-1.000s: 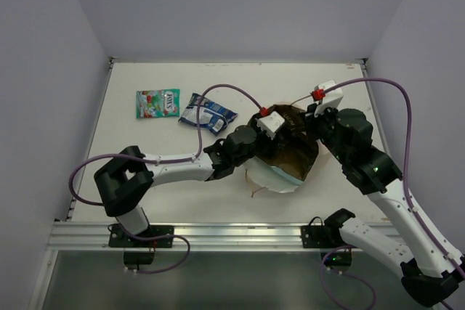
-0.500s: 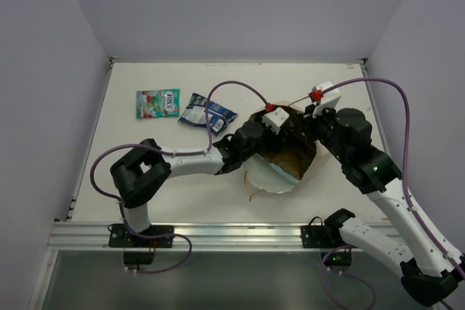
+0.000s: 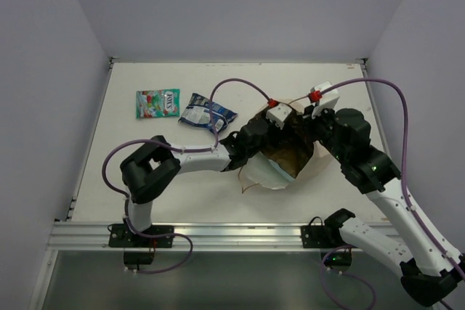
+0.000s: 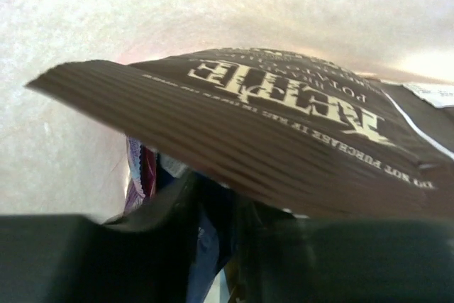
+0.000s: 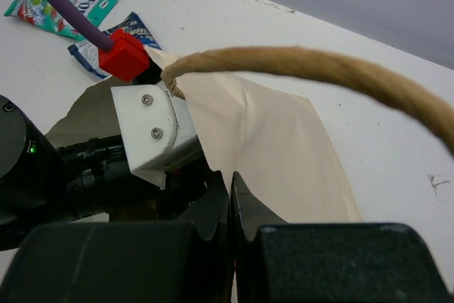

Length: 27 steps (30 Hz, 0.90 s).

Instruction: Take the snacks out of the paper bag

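The cream paper bag (image 3: pixel 280 173) lies on its side at the table's middle, mouth toward the left arm. My left gripper (image 4: pixel 216 211) is deep inside it, hidden in the top view. Its jaws stand a narrow gap apart under a dark brown-white snack packet (image 4: pixel 284 133); a blue packet (image 4: pixel 202 260) shows in the gap and a purple one (image 4: pixel 135 175) lies to the left. Whether anything is gripped I cannot tell. My right gripper (image 5: pixel 230 189) is shut on the bag's upper rim (image 5: pixel 277 154), holding the mouth up. A green-red packet (image 3: pixel 158 103) and a blue-white packet (image 3: pixel 207 113) lie outside on the table.
The bag's twisted cord handle (image 5: pixel 319 69) arches across the right wrist view, just above the gripper. The left arm's white camera housing (image 5: pixel 156 129) sits at the bag mouth, close to my right fingers. A purple cable (image 3: pixel 232 88) loops over the table behind the bag.
The left arm has pushed further into the bag and its jaws have narrowed from wide apart. The bag's lower lip shifted slightly. The right arm kept its hold and did not move.
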### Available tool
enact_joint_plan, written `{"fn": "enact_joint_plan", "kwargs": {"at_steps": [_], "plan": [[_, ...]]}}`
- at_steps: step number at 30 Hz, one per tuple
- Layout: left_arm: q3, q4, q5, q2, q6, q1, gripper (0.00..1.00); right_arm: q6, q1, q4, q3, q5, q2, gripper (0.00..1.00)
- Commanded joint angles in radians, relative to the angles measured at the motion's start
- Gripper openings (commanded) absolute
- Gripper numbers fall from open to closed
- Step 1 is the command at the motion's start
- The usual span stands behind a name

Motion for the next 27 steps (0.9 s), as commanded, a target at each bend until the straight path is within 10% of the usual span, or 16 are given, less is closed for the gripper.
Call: {"fn": "enact_joint_plan", "kwargs": {"at_steps": [1,5,27], "plan": [[0.036,0.047,-0.028,0.013,-0.019,0.018,0.18,0.015,0.008,0.067,0.001,-0.06,-0.013,0.0],[0.011,0.058,-0.023,-0.024,-0.018,0.018,0.0,0.015,0.008,0.078,-0.023,-0.038,-0.02,0.0],[-0.006,-0.623,0.055,-0.69,-0.1,-0.003,0.0,0.015,-0.056,0.116,-0.073,0.21,0.03,0.0]]}}
